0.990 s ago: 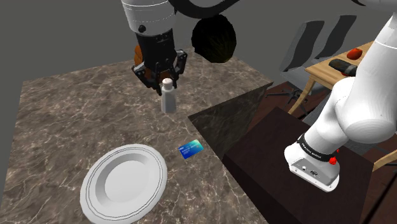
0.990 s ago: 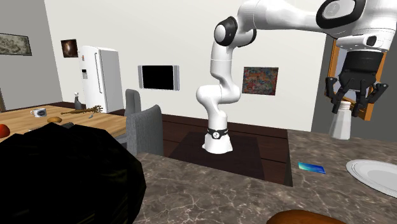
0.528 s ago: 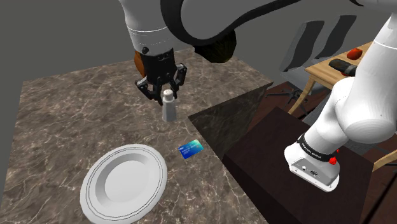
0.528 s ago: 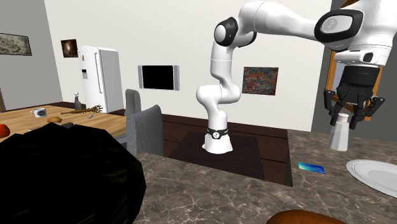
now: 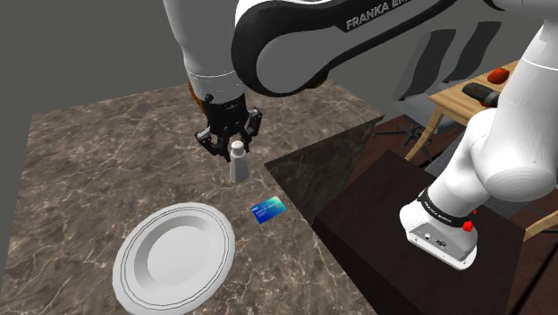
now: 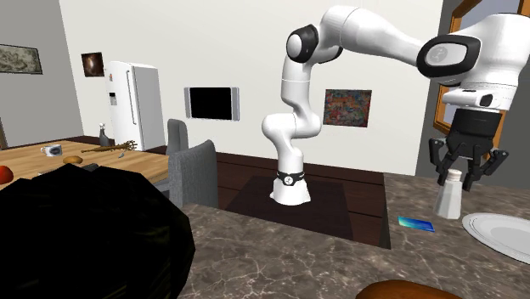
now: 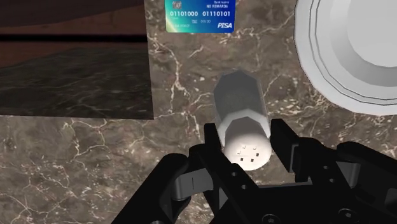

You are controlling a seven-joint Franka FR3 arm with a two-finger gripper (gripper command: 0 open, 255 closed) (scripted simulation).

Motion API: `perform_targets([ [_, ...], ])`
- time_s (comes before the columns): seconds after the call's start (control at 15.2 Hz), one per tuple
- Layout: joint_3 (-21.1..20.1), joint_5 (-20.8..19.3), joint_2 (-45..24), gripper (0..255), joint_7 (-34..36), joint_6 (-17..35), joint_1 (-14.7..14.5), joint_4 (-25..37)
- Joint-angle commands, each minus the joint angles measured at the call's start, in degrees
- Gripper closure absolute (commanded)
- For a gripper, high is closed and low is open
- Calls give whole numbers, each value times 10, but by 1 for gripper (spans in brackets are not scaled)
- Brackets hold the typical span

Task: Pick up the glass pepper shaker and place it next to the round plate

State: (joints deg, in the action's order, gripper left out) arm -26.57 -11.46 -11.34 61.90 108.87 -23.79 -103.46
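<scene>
1. At the shoulder view's centre, the shaker [image 5: 239,166] hangs upright under the gripper [image 5: 235,146], low over the counter [image 5: 89,170], up and right of the plate [image 5: 134,268], near it but apart.
2. Both fingers [image 7: 214,137] press the cap's sides, closed to its width.
3. Pick-up looks done. Left, I judge: set it down by the plate's rim and let go.
4. Only the wrist view shows the clasp, the cap's holes and the card [image 7: 201,14] lettering. The second exterior view's right gives the side-on height, though I cannot tell whether the base touches.
</scene>
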Motion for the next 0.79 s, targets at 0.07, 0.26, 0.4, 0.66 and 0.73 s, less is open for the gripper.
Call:
perform_targets([
  [0.07, 1, -4, -6, 255, 4, 21, 0, -15],
  [0.26, 3, -10, -14, 255, 9, 41, -1, -29],
  [0.4, 4, -13, -20, 255, 12, 54, -1, -37],
  [0.66, 6, -22, -33, 255, 20, 81, -3, -53],
  [0.73, 7, -25, -37, 255, 23, 89, -3, -57],
])
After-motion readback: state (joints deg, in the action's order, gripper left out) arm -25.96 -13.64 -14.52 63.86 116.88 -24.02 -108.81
